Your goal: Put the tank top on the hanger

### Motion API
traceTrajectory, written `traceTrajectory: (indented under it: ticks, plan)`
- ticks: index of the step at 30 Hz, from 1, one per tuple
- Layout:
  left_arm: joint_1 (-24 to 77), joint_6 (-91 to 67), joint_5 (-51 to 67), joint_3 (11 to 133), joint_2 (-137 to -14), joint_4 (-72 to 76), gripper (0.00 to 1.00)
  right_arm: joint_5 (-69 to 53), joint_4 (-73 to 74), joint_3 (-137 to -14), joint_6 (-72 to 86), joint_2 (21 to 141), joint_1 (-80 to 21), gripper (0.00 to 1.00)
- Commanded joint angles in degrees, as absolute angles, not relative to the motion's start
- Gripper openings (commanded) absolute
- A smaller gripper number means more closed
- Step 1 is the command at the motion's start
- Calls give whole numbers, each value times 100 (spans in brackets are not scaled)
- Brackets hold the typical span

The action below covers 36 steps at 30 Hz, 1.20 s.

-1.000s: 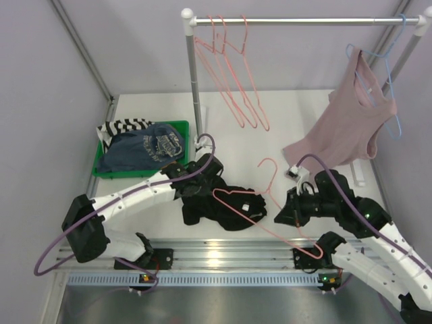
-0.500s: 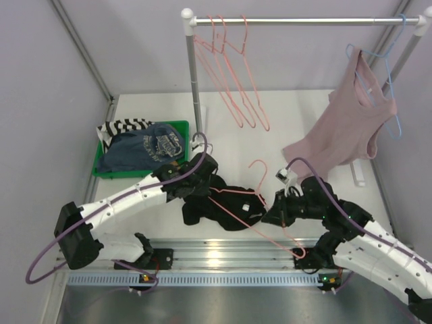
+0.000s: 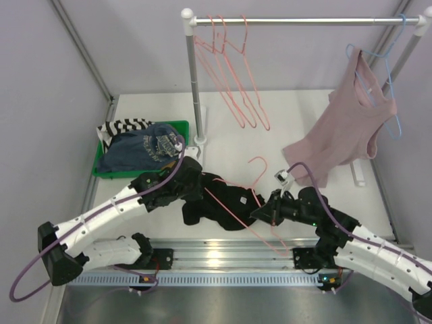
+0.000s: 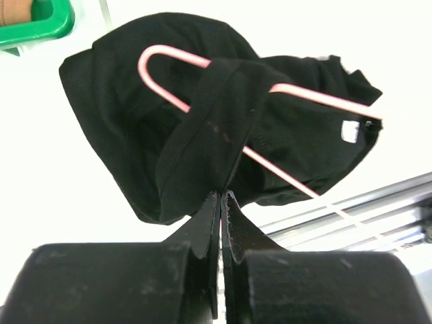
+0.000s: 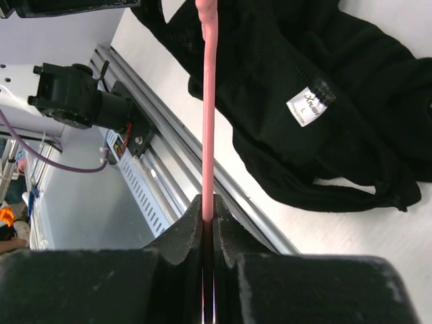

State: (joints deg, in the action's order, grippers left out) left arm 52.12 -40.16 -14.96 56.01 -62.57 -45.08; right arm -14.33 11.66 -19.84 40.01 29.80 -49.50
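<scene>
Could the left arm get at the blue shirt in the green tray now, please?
Probably not yet: the blue shirt lies close, unobstructed, but the left pincer is shut on the black tank top.

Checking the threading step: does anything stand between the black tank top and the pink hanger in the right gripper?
Nothing visible does. The left gripper is shut on a strap of the tank top, the right gripper on the hanger, and the hanger's rounded end already lies under that strap, on the bunched fabric.

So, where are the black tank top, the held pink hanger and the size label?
tank top point(image 4: 108, 142): left wrist view, body fabric.
hanger point(image 5: 208, 121): right wrist view, straight wire.
size label point(image 5: 309, 106): right wrist view, white tag face.
</scene>
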Motion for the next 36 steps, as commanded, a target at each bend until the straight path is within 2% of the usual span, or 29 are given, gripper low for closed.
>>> traceTrajectory:
  ticks: [1, 11, 36]
  plan:
    - [5203, -4157, -1424, 5598, -6003, -4623, 0, -1257, 63, -1899, 4113, 3093, -5185, 0]
    - [5203, -4192, -1354, 5660, -5880, -4597, 0, -501, -623, -1837, 4140, 3629, -6187, 0]
    - [5203, -4315, -1257, 5783, -5071, -4579, 2, 527, -1582, -1643, 3744, 4377, -6635, 0]
